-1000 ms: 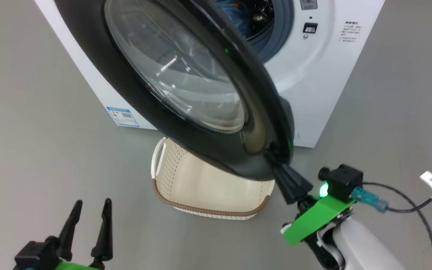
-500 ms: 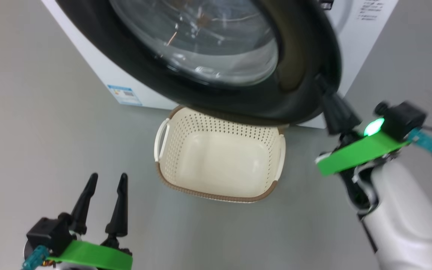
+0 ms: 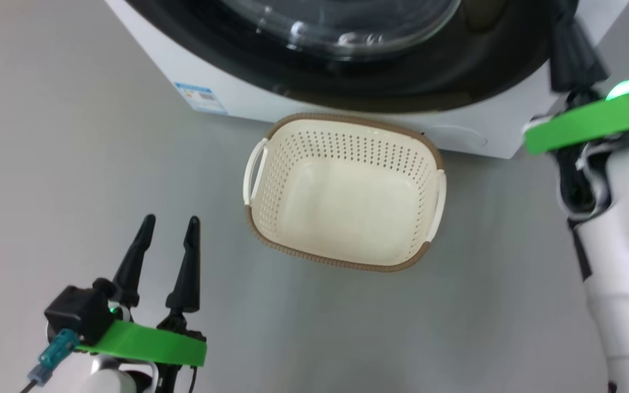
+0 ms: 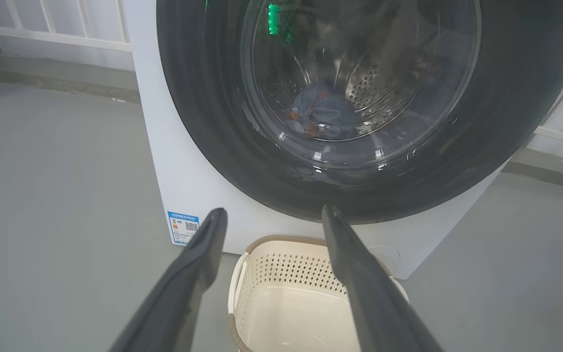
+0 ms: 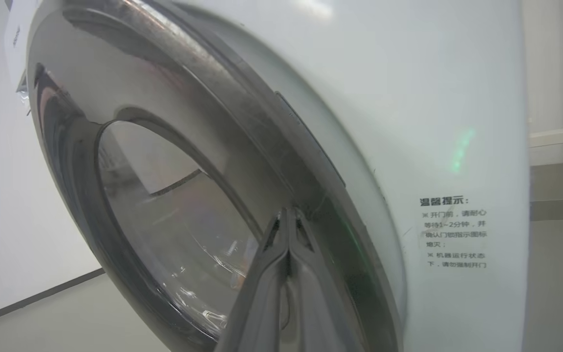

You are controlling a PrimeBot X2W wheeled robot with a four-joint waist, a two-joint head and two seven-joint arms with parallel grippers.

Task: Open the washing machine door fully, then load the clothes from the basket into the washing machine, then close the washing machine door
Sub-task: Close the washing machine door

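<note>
Washing machine door (image 4: 203,122): glossy black rim, clear bulging glass; right tool (image 5: 289,213) pinched together, left tool (image 3: 172,219) spread.

So the left gripper (image 3: 172,218) has two long tapered black fingers (image 3: 186,262), a bright green plate (image 3: 145,345), and a black camera block (image 3: 77,311) with a teal plug (image 3: 55,349). The right gripper (image 5: 289,211) looks the same, plus a glowing green light (image 3: 627,87) and a glossy white forearm shell (image 3: 625,262).

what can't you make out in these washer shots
- Right wrist view: whether the washing machine door is latched; the catch is hidden behind its rim, where the shut right claw points.
- Left wrist view: how many clothes lie in the drum; the door in front and reflections blur them.
- Head view: the blue label's print, too small; the washing machine's top, cut off by the upper edge.
</note>
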